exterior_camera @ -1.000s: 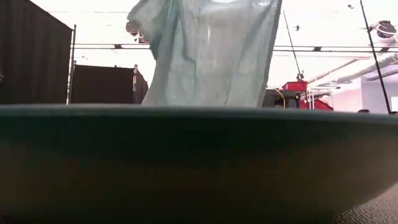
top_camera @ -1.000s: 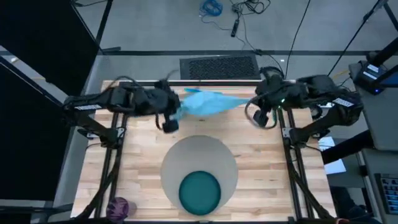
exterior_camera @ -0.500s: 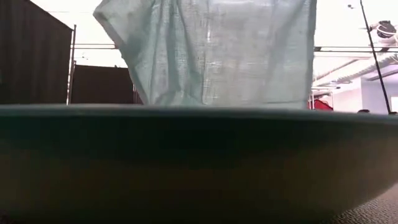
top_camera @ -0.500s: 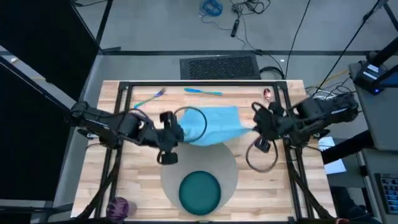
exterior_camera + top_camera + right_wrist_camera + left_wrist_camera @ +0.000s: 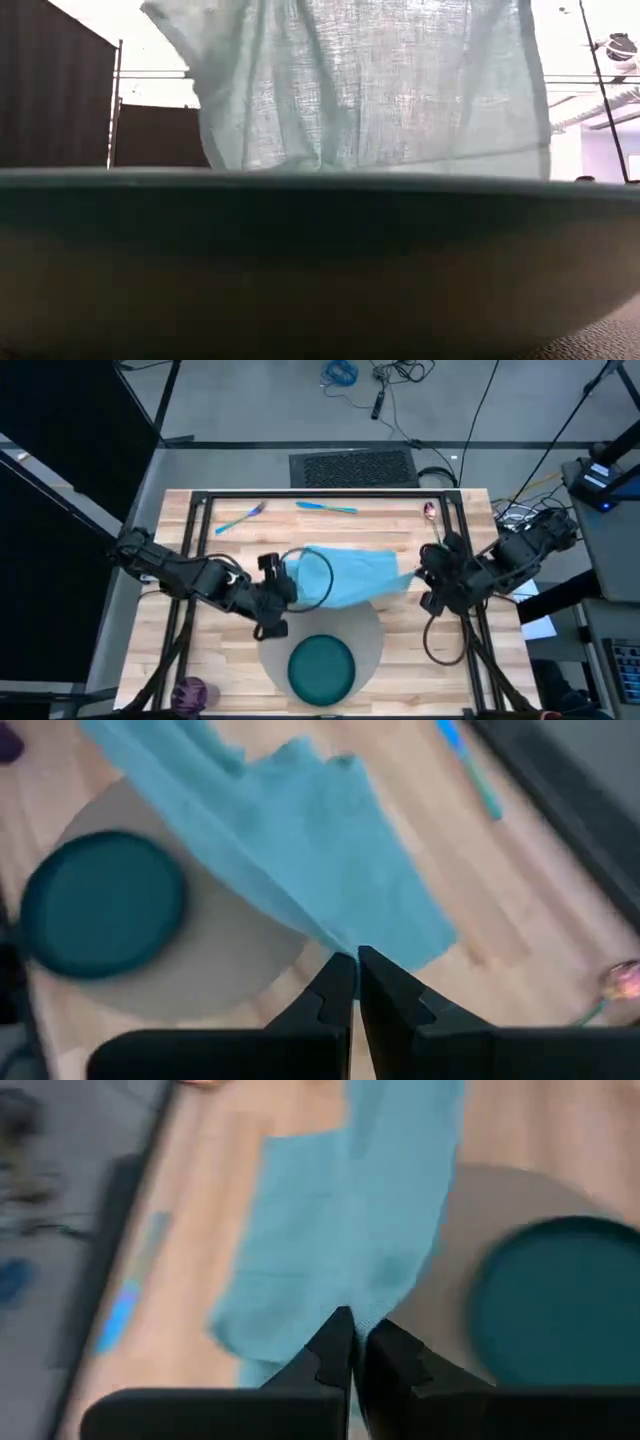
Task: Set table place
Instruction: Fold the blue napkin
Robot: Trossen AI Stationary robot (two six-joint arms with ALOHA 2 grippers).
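The light blue napkin [image 5: 345, 575] hangs spread between my two grippers, above the far part of the round grey mat [image 5: 370, 622]. My left gripper [image 5: 283, 585] is shut on its left end and my right gripper [image 5: 420, 575] on its right end. The dark teal plate [image 5: 321, 668] lies on the mat's near half. In the low view the napkin [image 5: 360, 90] hangs behind the plate's rim [image 5: 320, 250], which hides its lower edge. The purple cup [image 5: 190, 692] stands at the near left corner. My left gripper pinches the napkin's left upper edge [image 5: 345, 1302] between its two shut fingers. The cloth runs away from the fingertips toward the other arm and hangs below. One layer or several, I cannot tell. My right gripper pinches the napkin's right upper corner [image 5: 335, 945] between its two shut fingers. The cloth is drawn out from the fingertips toward the left arm and hangs down over the mat's far edge [image 5: 200, 970].
Blue-handled cutlery lies along the table's far edge: a fork [image 5: 238, 517], a knife [image 5: 325, 507] and a spoon [image 5: 430, 512]. Bare wood shows to the left and right of the mat.
Both grippers have come from the far edge toward the near edge, carrying the napkin with them. The napkin, already spread a second ago, is still spread wide between them and hangs over the mat's far part.
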